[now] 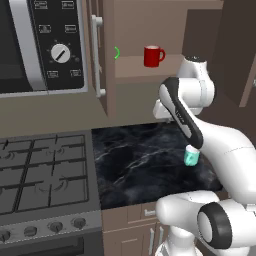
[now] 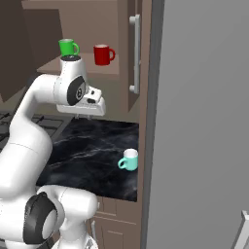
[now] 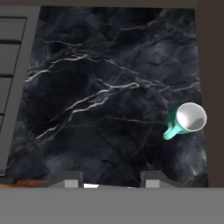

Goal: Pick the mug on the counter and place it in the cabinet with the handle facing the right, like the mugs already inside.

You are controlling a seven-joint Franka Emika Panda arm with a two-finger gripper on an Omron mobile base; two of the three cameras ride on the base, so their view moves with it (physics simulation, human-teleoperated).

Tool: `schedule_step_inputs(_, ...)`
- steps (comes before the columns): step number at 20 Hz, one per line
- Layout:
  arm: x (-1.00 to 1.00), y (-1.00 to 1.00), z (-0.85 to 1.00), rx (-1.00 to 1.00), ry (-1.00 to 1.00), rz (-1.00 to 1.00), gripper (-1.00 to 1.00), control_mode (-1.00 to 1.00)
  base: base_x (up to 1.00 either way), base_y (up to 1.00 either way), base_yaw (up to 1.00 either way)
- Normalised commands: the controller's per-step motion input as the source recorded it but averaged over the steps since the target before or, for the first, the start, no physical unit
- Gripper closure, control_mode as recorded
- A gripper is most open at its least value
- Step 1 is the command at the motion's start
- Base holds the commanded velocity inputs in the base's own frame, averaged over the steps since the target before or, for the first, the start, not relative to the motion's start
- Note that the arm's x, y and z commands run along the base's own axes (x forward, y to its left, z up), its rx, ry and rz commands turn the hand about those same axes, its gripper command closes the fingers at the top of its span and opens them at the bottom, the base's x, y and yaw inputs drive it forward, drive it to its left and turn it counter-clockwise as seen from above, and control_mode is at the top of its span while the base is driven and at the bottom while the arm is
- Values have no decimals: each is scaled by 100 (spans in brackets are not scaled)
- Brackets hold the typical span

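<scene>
Looking straight down on the table [image 3: 100, 87], black marble with white veining. Teal mug [image 3: 187, 120] stands upright near the table's right edge, white interior showing, its handle [image 3: 169, 132] pointing lower left in view. Grey stovetop [image 3: 11, 65] borders the table's left edge. Hand [image 3: 113, 180] at bottom of view, fingertips [image 3: 70, 180] spread apart, well clear of the mug.

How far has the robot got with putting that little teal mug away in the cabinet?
Only the start. The cabinet already stands open, with a red mug and a green mug on its shelf. The teal mug sits upright on the counter, untouched. The gripper hangs above the counter, open and empty, away from the mug. Grasping, lifting and placing with the handle facing right remain.
</scene>
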Motion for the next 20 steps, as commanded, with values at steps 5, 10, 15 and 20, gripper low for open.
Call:
schedule_step_inputs(5,-4,0,-7,0,0,-4,-100,-100,0,0,0)
schedule_step_inputs(10,-6,0,-19,0,0,-17,-100,-100,0,0,0)
schedule_step_inputs(15,-8,0,-29,0,0,-28,-100,-100,0,0,0)
schedule_step_inputs(20,0,-7,-34,0,0,-25,-100,-100,0,0,0)
